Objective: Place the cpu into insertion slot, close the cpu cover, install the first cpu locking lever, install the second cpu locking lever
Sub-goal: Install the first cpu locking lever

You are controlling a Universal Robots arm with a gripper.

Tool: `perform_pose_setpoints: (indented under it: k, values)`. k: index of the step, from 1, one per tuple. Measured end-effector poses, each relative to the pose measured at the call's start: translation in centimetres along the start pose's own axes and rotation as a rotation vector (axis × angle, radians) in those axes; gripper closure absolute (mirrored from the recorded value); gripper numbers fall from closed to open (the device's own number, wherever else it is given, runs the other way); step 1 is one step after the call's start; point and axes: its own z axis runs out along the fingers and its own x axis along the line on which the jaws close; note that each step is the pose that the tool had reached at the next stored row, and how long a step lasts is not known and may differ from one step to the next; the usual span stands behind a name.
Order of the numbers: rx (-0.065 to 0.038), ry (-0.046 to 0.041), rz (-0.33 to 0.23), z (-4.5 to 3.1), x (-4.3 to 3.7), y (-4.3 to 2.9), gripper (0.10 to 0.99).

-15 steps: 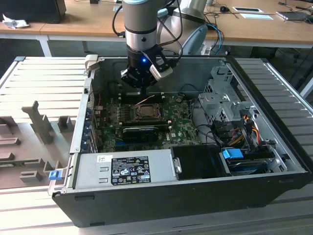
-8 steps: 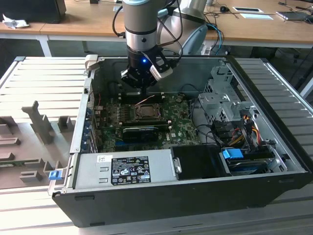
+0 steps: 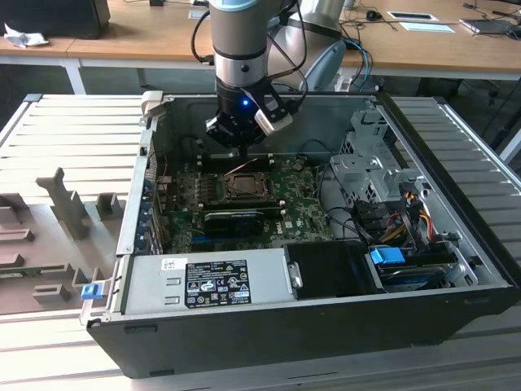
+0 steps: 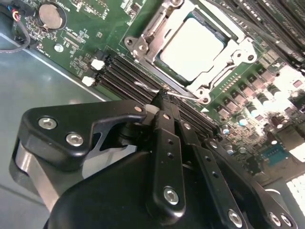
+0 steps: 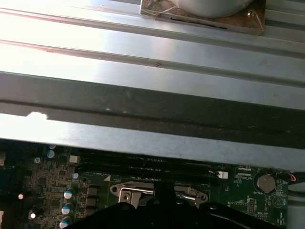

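Observation:
In the second wrist view the silver-topped cpu (image 4: 190, 47) lies flat in the insertion slot (image 3: 244, 186), and the cpu cover (image 4: 240, 52), a silver frame, lies down around it. My gripper (image 4: 162, 98) is shut. Its two black fingers (image 4: 167, 138) are pressed together, and their tips meet a thin wire locking lever (image 4: 145, 86) at the socket's edge, beside the memory slots. In the exterior view my gripper (image 3: 236, 147) hangs just behind the socket, where a thin lever (image 3: 242, 167) slants up. The first wrist view has the socket frame (image 5: 138, 191) just past the gripper body.
Long black memory slots (image 4: 121, 76) flank the socket, and a coin battery (image 4: 51, 15) sits farther off. Inside the open case are a black card (image 3: 236, 218), a grey power supply (image 3: 207, 281), a drive cage (image 3: 366, 163) and loose cables (image 3: 399, 220). A grey moulded tray (image 3: 49, 236) lies outside.

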Motion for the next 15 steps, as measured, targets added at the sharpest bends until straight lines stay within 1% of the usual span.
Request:
perform_pose_setpoints:
  k: [1, 4, 7, 8, 15]
  values:
    - [-0.001, -0.0001, 0.000, 0.12, -0.02, 0.03, 0.980]
    - [-0.001, 0.0013, 0.000, 0.15, -0.03, 0.03, 0.980]
    - [-0.006, 0.0217, 0.002, 0.16, -0.08, 0.02, 0.980]
    - [-0.008, 0.0255, 0.003, 0.15, -0.10, 0.01, 0.980]
    - [-0.008, 0.0262, 0.003, 0.20, -0.15, 0.01, 0.980]
